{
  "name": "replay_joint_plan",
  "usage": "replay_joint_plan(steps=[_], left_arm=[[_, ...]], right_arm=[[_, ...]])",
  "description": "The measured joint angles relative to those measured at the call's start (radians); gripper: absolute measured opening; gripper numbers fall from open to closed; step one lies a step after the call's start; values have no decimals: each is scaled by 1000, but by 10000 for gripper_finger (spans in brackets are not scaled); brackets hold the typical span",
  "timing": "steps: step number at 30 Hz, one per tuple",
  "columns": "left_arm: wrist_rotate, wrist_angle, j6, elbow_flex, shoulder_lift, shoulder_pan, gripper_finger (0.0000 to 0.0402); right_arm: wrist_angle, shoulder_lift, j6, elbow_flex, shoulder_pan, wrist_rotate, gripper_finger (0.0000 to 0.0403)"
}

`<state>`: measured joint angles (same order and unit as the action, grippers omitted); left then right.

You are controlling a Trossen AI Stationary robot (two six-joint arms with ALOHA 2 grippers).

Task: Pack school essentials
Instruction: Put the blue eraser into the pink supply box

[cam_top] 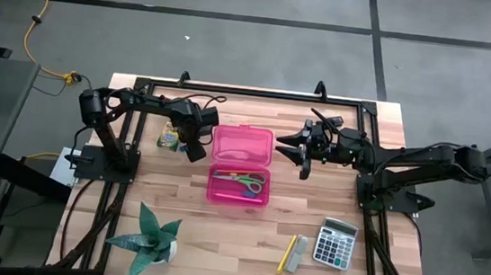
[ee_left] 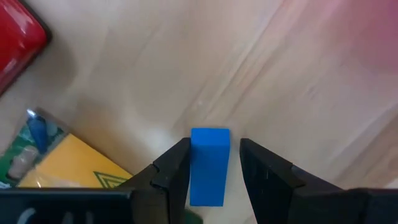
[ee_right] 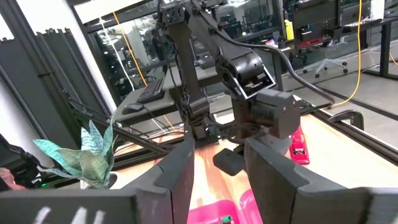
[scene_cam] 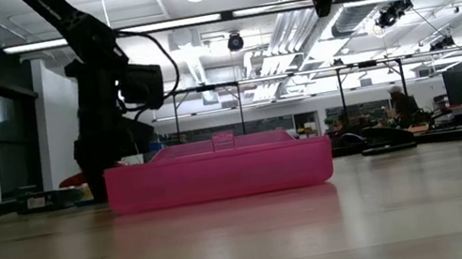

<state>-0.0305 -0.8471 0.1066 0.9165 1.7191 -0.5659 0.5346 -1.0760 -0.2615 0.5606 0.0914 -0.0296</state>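
From above, the pink case [cam_top: 241,166] lies open mid-bench [cam_top: 244,246], scissors [cam_top: 241,183] in its front half. The left gripper [cam_top: 197,146] hangs just left of the case, near the yellow-green crayon box [cam_top: 170,137]. The right gripper [cam_top: 304,166] hovers just right of the case. A calculator [cam_top: 337,242], a grey block [cam_top: 298,248] touching a yellow pencil [cam_top: 288,253], and a plant [cam_top: 151,239] sit along the front.

At bench height, the left arm [scene_cam: 112,103] reaches down behind the case.

In the left wrist view, the left gripper [ee_left: 213,171] is half open, a small blue block [ee_left: 209,165] standing between its fingers [ee_left: 171,177], touching the nearer one; the crayon box lies beside it.

In the right wrist view, the right gripper [ee_right: 214,174] stands parted, grasping nothing.
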Motion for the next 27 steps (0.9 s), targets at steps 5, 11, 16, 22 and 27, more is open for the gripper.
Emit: replay_joint_plan(steps=[5, 11, 16, 22, 27], left_arm=[[-8, -23, -10, -1, 0, 0, 121], [-9, -29, -13, -2, 0, 0, 76], [-11, -33, -8, 2, 0, 0, 55], [-42, -161, -36, 101, -34, -10, 64], [-112, -189, -39, 209, -168, -32, 65]], right_arm=[[0, 0, 0, 0, 0, 0, 135], [0, 0, 0, 0, 0, 0, 135], [0, 0, 0, 0, 0, 0, 135], [-1, 0, 0, 0, 0, 0, 135], [-9, 0, 0, 0, 0, 0, 135]])
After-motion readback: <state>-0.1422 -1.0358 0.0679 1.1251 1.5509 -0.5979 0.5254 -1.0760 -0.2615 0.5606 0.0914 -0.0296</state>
